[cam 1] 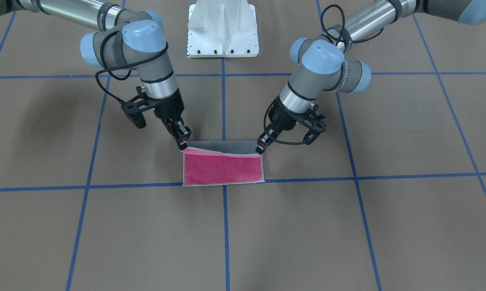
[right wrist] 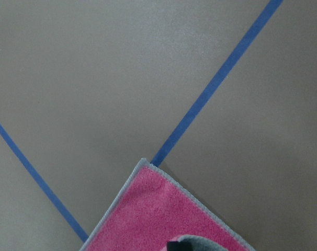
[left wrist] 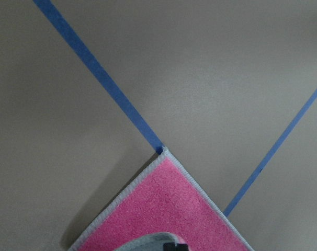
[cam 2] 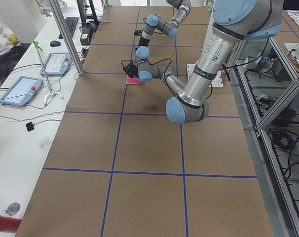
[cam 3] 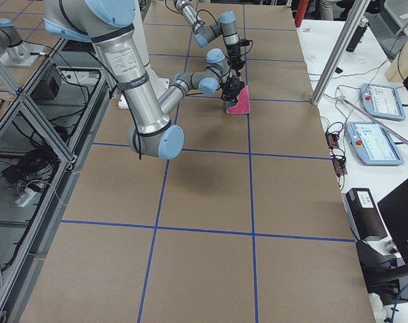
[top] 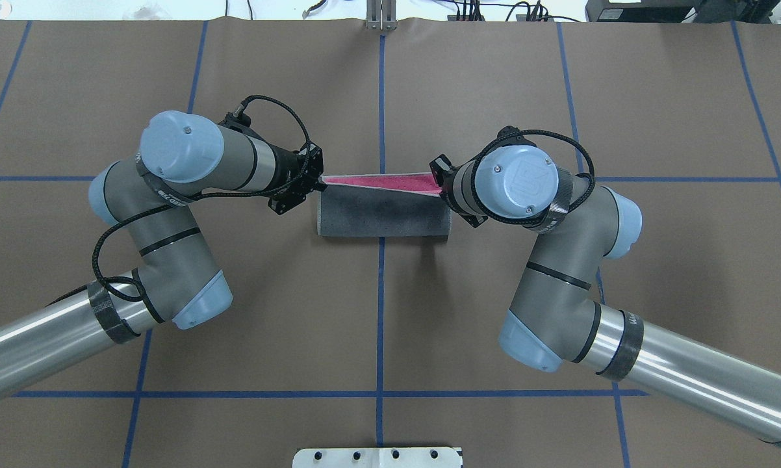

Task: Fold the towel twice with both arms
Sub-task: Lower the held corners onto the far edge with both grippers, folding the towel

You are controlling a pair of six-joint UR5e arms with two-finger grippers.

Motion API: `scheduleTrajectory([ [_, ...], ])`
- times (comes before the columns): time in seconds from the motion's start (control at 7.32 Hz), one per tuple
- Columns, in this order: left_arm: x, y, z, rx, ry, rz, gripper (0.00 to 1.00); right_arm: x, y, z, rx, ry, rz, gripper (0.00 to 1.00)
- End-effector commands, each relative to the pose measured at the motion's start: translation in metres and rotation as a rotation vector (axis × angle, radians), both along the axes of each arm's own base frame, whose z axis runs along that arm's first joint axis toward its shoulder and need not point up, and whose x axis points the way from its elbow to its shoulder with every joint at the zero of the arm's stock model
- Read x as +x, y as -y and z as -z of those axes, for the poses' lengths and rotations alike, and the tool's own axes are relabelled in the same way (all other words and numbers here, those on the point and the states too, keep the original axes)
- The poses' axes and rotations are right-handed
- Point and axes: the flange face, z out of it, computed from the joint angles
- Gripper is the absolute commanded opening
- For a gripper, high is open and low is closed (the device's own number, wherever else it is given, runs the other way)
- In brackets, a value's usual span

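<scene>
Fingertips of the left pincer (cam 1: 262,146) are pinched on one raised corner of the towel (cam 1: 222,167), centre-right in the front-facing frame. The right pincer (cam 1: 183,142) clamps the other corner, centre-left. The grey-backed flap is lifted between them above the pink face, which lies on the brown surface (cam 1: 348,226) across the central blue tape line (cam 1: 226,226).

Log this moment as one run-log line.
phase: mid first fold | left gripper: shut on towel corner | right gripper: shut on other corner | held edge: lifted off table
</scene>
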Motion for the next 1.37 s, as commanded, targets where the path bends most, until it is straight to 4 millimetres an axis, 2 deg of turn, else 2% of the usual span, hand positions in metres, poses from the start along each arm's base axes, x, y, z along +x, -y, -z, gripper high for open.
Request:
scheduleTrajectory([
  [0.0,0.007,0.010,-0.002,-0.009,0.012,0.005,0.00,-0.004,0.004,-0.004,-0.005,-0.011,-0.001,0.00],
  [0.68,0.007,0.026,-0.004,-0.020,0.024,0.023,0.00,-0.001,0.012,-0.003,-0.001,-0.015,-0.009,0.00],
  [0.96,0.015,0.033,-0.006,-0.027,0.035,0.024,0.00,-0.014,0.021,-0.004,-0.005,-0.020,-0.008,0.00],
  [1.23,0.017,0.035,-0.012,-0.033,0.041,0.024,0.00,-0.018,0.023,-0.007,0.003,-0.007,-0.009,0.00],
])
